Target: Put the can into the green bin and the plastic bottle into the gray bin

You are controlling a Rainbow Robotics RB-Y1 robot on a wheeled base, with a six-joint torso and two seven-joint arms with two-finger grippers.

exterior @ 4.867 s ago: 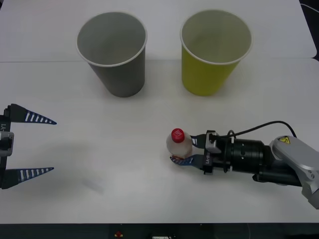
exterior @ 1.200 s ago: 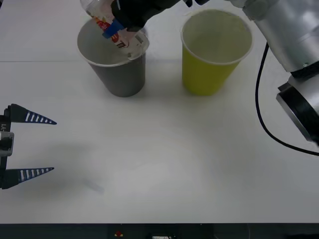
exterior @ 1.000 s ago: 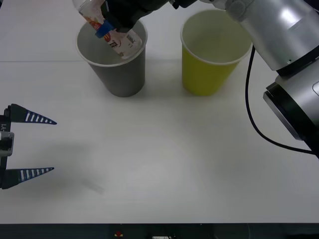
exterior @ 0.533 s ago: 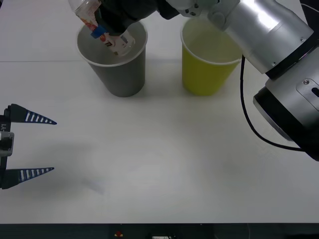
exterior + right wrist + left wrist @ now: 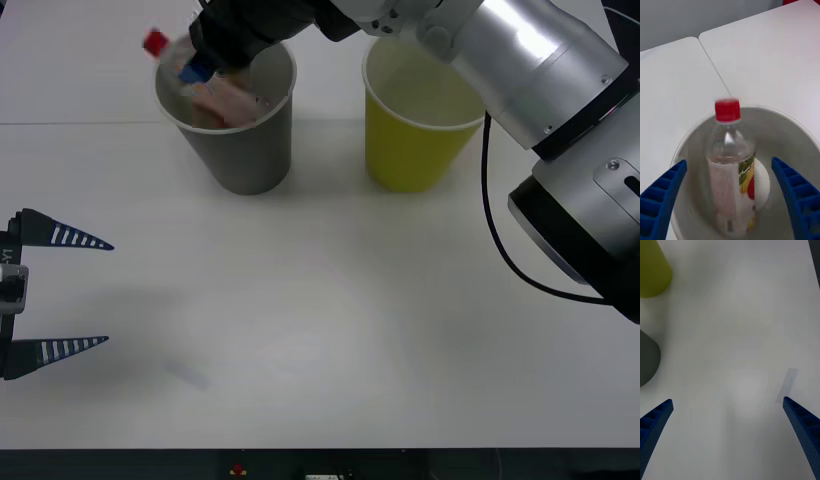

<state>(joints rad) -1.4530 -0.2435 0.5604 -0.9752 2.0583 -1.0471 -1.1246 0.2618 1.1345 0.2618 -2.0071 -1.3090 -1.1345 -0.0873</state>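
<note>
The plastic bottle [image 5: 215, 100], clear with a red cap [image 5: 155, 42], lies tilted inside the gray bin [image 5: 245, 150], its cap poking over the left rim. In the right wrist view the bottle [image 5: 727, 150] sits loose in the gray bin [image 5: 790, 123]. My right gripper [image 5: 215, 60] hovers just over the bin, open, its blue fingers [image 5: 662, 191] wide apart and clear of the bottle. The green bin [image 5: 420, 140] stands to the right of the gray one. My left gripper [image 5: 105, 293] rests open at the table's left edge. The can is out of view.
The white table [image 5: 320, 330] has a seam [image 5: 80, 123] running behind the bins. My right arm [image 5: 540, 90] reaches across above the green bin. In the left wrist view the green bin [image 5: 651, 273] and gray bin [image 5: 647, 360] stand apart from my left gripper [image 5: 727, 400].
My right gripper carried the bottle from the table's middle to above the gray bin, then opened. The bottle has dropped into the bin. The left arm stayed still.
</note>
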